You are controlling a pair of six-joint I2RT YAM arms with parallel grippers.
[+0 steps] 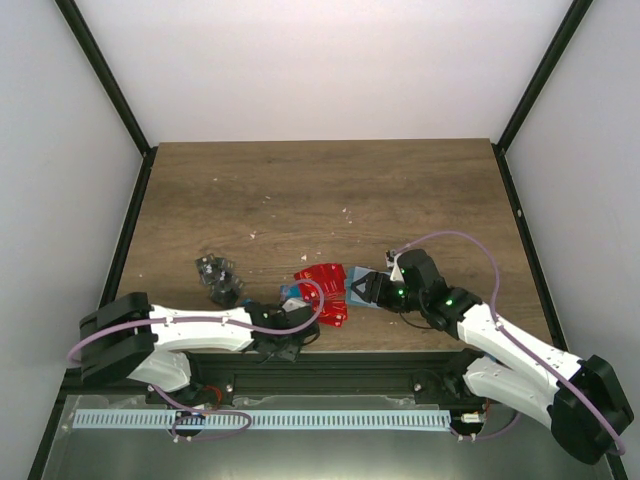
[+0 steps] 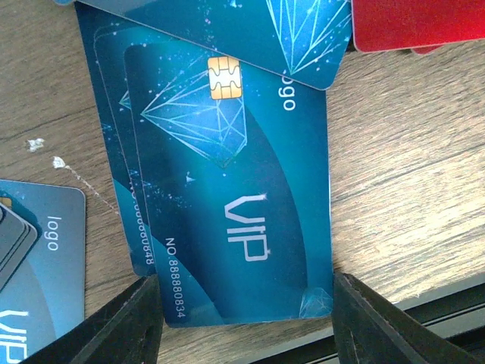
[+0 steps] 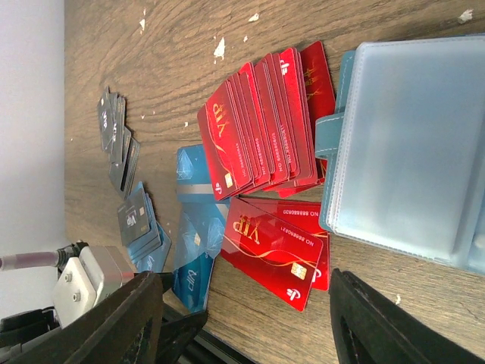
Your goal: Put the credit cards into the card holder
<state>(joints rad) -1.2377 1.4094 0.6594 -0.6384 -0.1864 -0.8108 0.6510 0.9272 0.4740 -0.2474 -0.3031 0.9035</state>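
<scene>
Near the front edge of the table (image 1: 300,190), the left gripper (image 2: 246,303) hangs low over a small stack of blue cards (image 2: 227,212). Its jaws stand apart, with one finger (image 2: 129,326) just beside each long edge of the top card's near end. That card lies flat and face up. Its long axis runs straight out from the gripper with a slight tilt, the gold chip (image 2: 225,78) at the far end and the number line at the near end. More blue cards lie just beside the stack, and a red card (image 2: 417,23) shows at the far right.

The right gripper (image 3: 246,292) is also spread wide and holds nothing. It hangs above the card holder, near two flat red cards (image 3: 276,254) whose long axes slant across its view. Beyond them a fanned row of red cards (image 3: 265,121) overlaps closely, each lying roughly crosswise to the row. The card holder (image 3: 409,144) lies open on the table, just beside that row, with its clear sleeves facing up and its strap tab pointing toward the red cards. Dark cards (image 3: 117,144) sit well apart on the other side.
</scene>
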